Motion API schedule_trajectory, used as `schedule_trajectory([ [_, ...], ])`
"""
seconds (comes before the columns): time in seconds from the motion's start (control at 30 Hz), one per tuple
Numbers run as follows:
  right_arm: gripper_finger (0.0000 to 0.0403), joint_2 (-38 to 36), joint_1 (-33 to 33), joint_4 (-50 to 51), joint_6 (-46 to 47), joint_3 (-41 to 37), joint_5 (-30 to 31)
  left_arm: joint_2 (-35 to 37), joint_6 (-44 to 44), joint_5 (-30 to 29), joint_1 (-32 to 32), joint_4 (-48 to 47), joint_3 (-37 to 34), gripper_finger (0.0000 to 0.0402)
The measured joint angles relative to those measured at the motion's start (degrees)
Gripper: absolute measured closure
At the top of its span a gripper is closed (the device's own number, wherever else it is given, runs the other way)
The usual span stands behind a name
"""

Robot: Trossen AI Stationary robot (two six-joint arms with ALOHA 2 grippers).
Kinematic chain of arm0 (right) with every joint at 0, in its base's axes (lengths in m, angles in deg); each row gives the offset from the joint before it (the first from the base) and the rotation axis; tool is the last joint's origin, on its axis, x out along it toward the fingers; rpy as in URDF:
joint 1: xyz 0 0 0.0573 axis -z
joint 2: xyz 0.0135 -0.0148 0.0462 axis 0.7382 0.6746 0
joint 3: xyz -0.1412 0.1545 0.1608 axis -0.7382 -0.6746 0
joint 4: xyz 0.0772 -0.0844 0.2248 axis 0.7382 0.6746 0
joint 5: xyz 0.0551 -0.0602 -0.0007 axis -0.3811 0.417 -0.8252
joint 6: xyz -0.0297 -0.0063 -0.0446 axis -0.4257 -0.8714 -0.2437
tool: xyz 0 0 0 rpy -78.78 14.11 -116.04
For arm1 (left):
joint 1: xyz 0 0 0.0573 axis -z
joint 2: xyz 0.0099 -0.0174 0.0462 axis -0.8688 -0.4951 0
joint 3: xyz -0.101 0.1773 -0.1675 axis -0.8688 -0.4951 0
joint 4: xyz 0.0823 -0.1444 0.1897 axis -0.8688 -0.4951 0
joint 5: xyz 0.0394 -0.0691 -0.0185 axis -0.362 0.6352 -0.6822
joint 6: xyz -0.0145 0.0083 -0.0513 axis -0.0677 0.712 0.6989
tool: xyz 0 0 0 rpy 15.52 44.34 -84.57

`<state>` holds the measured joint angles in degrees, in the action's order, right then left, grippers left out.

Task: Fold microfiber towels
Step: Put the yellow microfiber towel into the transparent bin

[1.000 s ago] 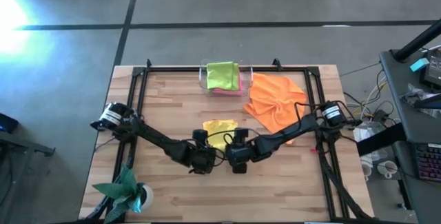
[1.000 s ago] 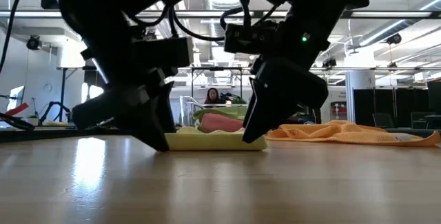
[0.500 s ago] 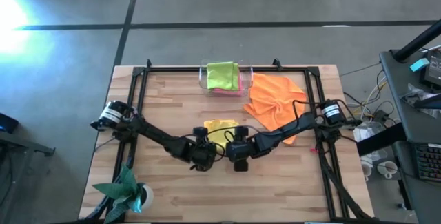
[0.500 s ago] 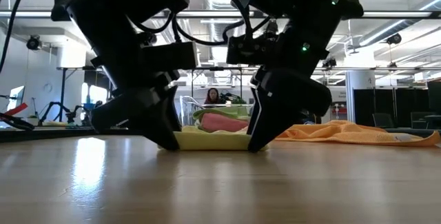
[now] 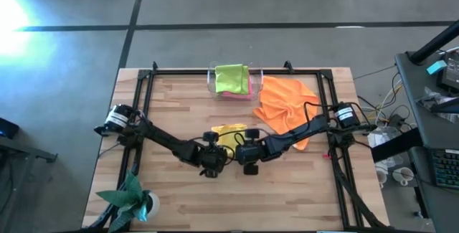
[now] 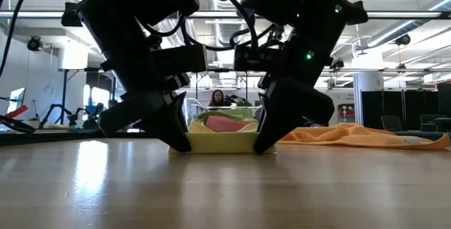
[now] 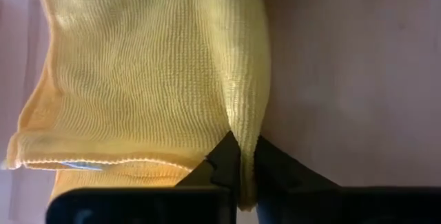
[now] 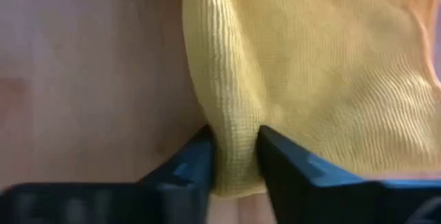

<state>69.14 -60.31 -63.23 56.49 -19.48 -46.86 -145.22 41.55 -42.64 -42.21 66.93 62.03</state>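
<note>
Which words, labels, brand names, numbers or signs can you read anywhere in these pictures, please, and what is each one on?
None can be read.
The yellow towel shows a small pale tag at its hem in the left wrist view, with no legible print on it.
The orange towel and the lime green towel carry no visible writing.
The room behind the table in the low view shows no readable sign.

Yellow towel [image 5: 228,133], orange towel [image 5: 285,105], lime green towel [image 5: 231,78], pale wood table [image 5: 179,104].

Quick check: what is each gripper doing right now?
Left gripper: shut on the yellow towel.
Right gripper: shut on the yellow towel's other corner.
</note>
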Motion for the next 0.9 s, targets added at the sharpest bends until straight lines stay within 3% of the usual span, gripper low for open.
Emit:
schedule_trajectory([
  [0.1, 0.0362, 0.00, 0.02, 0.22, 0.00, -0.09, 0.37, 0.00, 0.00, 1.17, -0.48, 0.16, 0.09, 0.0398],
  [0.17, 0.0384, -0.02, 0.04, 0.49, 0.14, -0.04, 0.37, 0.00, -0.04, 2.33, -0.79, 0.04, 0.48, 0.0399],
  [0.47, 0.0392, -1.30, -0.17, 17.63, 6.03, 10.02, -3.35, 4.15, -0.44, 5.21, -1.42, -8.23, 5.04, 0.0400],
  [0.73, 0.0393, -3.34, -0.48, 34.90, 15.87, 23.47, -4.03, 14.23, -3.48, 6.05, -2.67, -14.60, 7.45, 0.0401],
  [0.9, 0.0393, -3.34, 0.76, 39.93, 19.34, 29.99, -1.25, 20.59, -3.57, 6.04, -5.99, -16.17, 7.45, 0.0401],
])
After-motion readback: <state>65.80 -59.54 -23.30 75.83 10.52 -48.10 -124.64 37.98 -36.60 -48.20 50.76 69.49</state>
